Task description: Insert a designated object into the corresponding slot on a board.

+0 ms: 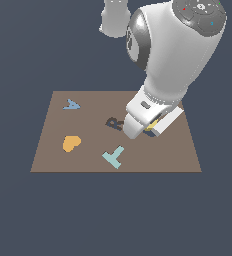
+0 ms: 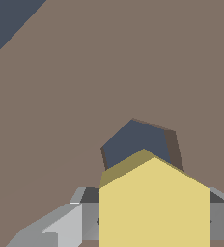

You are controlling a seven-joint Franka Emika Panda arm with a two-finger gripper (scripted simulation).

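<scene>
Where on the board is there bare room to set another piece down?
Free: the board's near-right corner. Crowded: around the R cutout, where the gripper holds the yellow block.

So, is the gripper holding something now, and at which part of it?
Yes. The gripper holds the yellow hexagonal block, one finger on each of two opposite sides, just short of the dark hexagonal hole in the board.

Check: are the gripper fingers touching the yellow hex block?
Touching. In the wrist view the grey fingers press against both sides of the yellow hexagonal block, with no gap showing; the hexagonal hole lies just beyond it.
</scene>
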